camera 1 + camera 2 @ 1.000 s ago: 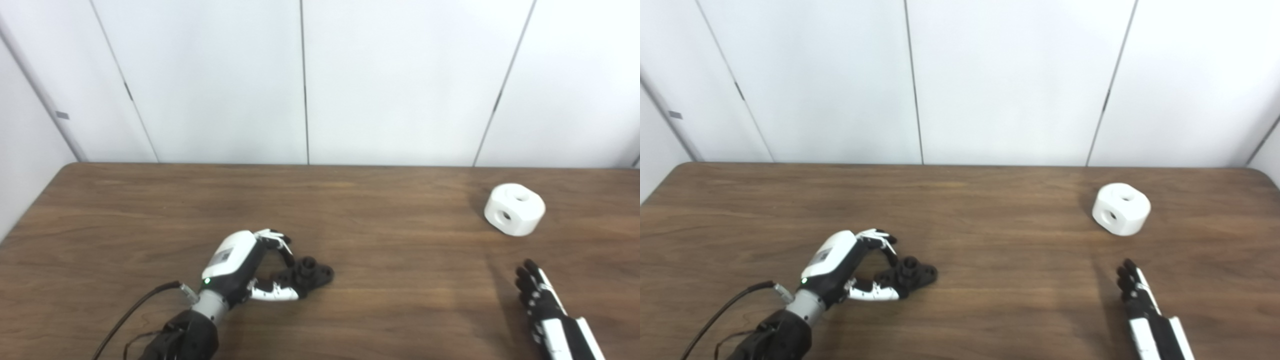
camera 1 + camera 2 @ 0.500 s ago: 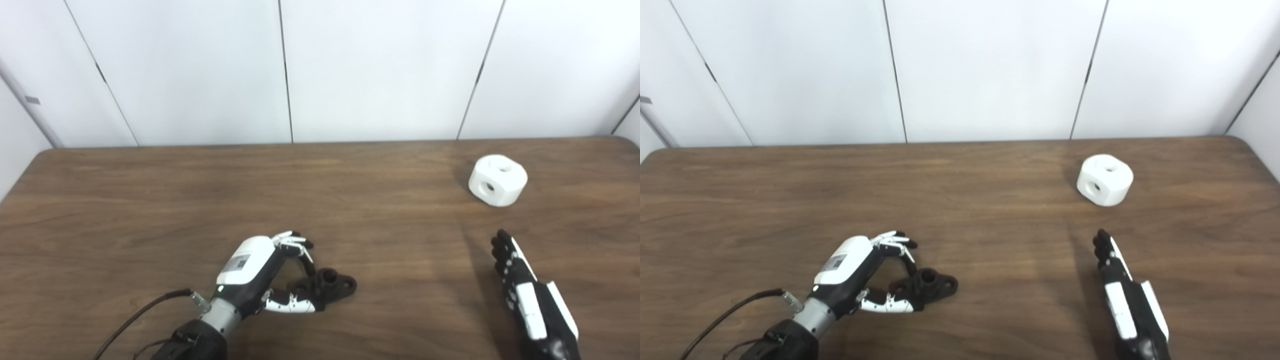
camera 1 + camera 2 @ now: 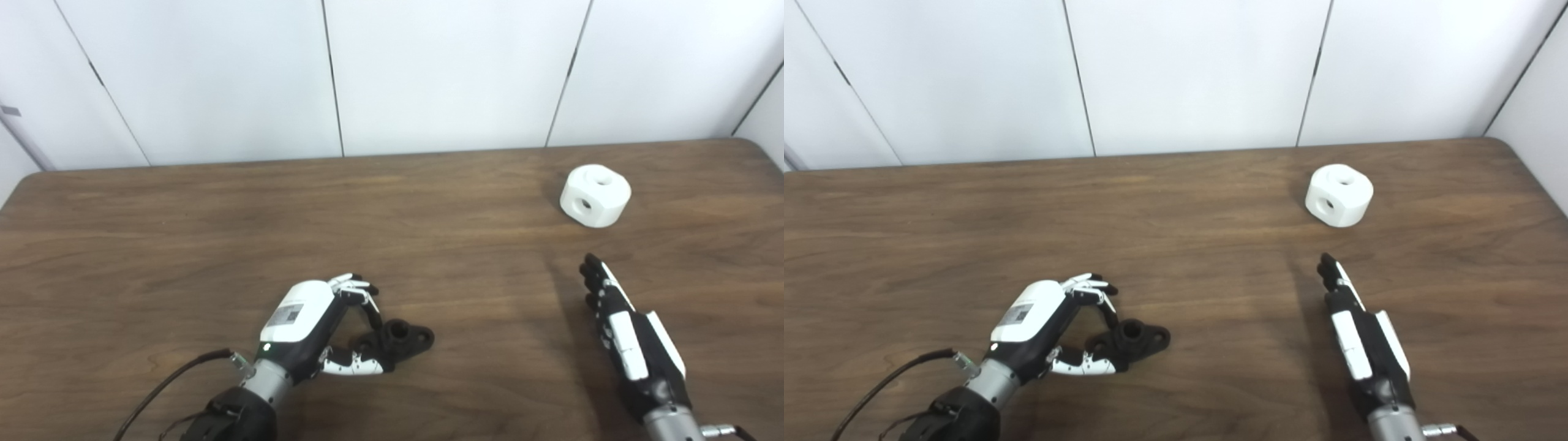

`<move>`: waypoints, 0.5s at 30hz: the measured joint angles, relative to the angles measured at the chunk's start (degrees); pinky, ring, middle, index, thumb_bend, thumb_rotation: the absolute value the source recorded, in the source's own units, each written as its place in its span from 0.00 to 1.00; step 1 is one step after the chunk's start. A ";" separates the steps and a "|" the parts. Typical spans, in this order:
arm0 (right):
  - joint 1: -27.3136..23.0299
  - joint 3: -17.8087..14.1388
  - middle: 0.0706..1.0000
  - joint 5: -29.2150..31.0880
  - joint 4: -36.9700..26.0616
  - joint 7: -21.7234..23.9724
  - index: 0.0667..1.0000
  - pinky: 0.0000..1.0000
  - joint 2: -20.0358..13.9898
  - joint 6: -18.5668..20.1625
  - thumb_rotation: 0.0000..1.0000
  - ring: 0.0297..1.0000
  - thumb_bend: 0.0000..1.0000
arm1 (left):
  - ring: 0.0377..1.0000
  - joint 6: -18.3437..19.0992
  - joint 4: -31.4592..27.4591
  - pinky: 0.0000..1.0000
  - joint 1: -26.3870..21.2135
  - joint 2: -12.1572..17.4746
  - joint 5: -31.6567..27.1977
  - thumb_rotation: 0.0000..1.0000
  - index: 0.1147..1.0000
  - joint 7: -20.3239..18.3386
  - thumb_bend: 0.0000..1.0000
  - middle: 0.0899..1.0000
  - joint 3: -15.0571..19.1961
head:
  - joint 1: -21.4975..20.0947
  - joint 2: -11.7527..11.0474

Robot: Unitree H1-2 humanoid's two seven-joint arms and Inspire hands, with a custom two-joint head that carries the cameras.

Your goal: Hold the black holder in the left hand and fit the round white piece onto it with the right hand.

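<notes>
While both arms reached in from the near edge, the scene was logged as follows.

Surface: a dark wood-grain table [image 3: 184, 233] stood against white wall panels [image 3: 441, 73].

Left hand: the left hand [image 3: 318, 324] lay low on the near-left part of the table, fingers and thumb curled around the near end of the black holder [image 3: 401, 337]. Contact looked like a pinch, with the thumb below and the fingers [image 3: 361, 294] arched over the top.

Black holder: it rested on the table, a flat piece with a raised round socket and a small lug hole at its far end. Whether it was lifted clear of the wood could not be told.

Right hand: the right hand [image 3: 625, 331] was at the near-right, fingers straight, close together and pointed away from the robot. It held nothing.

Round white piece: the round white piece [image 3: 595, 195] sat on the far-right part of the table, one hole in its top face and one in its side. It stood apart from the right hand's fingertips and well apart from the holder.
</notes>
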 measured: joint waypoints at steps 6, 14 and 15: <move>-1.67 -1.97 0.98 0.34 -0.88 0.14 0.96 1.00 -0.81 2.37 1.00 1.00 0.69 | 0.88 0.89 -0.60 0.82 -0.21 -0.37 0.56 0.05 0.42 -1.84 0.52 0.78 0.45 | -0.35 0.26; -5.20 -3.87 1.00 0.75 -1.90 0.28 0.99 1.00 -2.53 4.80 0.85 1.00 0.66 | 0.88 0.90 -0.52 0.83 -0.22 -0.37 1.70 0.05 0.42 -2.43 0.52 0.77 0.42 | -1.93 -0.17; -5.60 -3.89 1.00 0.74 -1.91 0.29 0.99 1.00 -2.54 4.94 0.84 1.00 0.66 | 0.88 0.88 -0.52 0.82 -0.21 -0.37 1.76 0.05 0.42 -2.43 0.52 0.77 0.41 | -1.93 -0.18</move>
